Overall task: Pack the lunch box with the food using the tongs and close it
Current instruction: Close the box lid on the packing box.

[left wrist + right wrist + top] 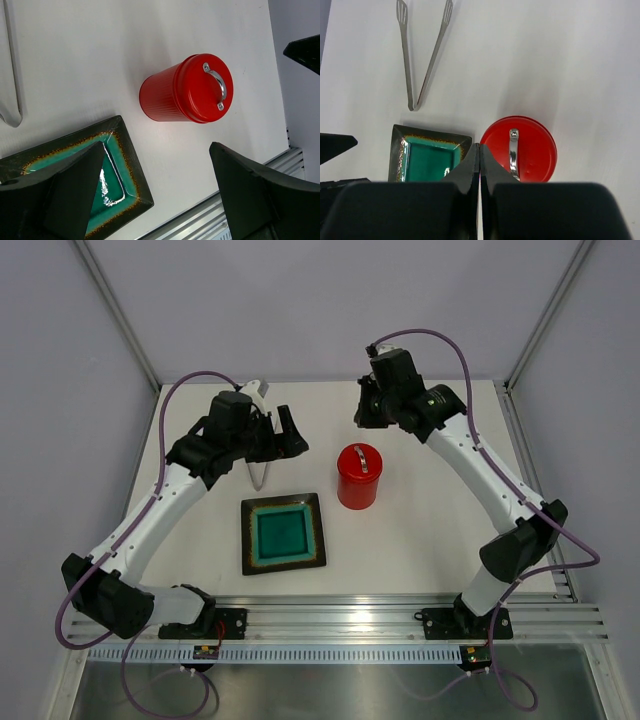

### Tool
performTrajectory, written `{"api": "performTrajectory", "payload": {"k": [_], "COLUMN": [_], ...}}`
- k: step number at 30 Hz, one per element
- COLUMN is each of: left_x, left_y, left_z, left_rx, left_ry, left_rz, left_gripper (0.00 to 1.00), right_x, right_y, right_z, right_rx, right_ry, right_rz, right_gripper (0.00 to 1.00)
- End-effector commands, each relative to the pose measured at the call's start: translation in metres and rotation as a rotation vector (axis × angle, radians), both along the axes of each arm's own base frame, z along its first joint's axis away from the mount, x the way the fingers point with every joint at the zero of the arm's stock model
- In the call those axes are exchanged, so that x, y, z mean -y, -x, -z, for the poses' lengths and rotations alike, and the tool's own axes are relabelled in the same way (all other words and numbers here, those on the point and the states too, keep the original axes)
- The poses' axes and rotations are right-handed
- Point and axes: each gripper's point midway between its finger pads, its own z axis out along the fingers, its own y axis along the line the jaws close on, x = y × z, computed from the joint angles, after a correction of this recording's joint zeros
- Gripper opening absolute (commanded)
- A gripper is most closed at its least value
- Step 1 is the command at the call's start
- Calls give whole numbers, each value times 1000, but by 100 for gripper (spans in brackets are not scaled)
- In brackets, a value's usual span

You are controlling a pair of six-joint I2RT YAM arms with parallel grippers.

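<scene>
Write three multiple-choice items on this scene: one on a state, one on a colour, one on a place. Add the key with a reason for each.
1. The lunch box is:
A. shut, with its lid on
B. open, with the cover beside it
C. tipped on its side

2. The centre of the plate is:
A. white
B. red
C. teal

3. The tongs lie:
A. across the plate
B. on the table, on the far side of the plate
C. on top of the lunch box

Key:
1. A, because the lid with its metal handle sits on the upright red body.
2. C, because teal glaze fills the centre inside the dark rim.
3. B, because the right wrist view shows them flat on the white surface, apart from the plate.
</scene>
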Motion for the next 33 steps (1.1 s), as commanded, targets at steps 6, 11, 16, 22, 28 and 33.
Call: {"api": "performTrajectory", "payload": {"k": [6, 11, 16, 22, 28, 33], "left_x": [-11, -13, -12, -13, -15, -16], "left_y": [-3, -4, -3, -1, 1, 3], "left_z": [-20, -17, -14, -14, -14, -14], "left_rx": [81, 80, 75, 76, 77, 78], "left_ry": [-7, -12, -9, -7, -9, -9], "left_rz": [-41, -44, -40, -40, -46, -46], "left_gripper": [91, 91, 91, 91, 91, 91], "right_x": [-28, -25, -23, -20, -1, 12], "right_y": [-9, 5, 12, 1, -14, -28], "right_z": [75, 132, 112, 36, -3, 9], "right_rx": [-138, -268, -239, -70, 49, 18], "right_ry": [61, 110, 91, 26, 38, 46], "right_rz": [-71, -78, -83, -64, 25, 63], "right_gripper": [0, 0, 0, 0, 0, 0]}}
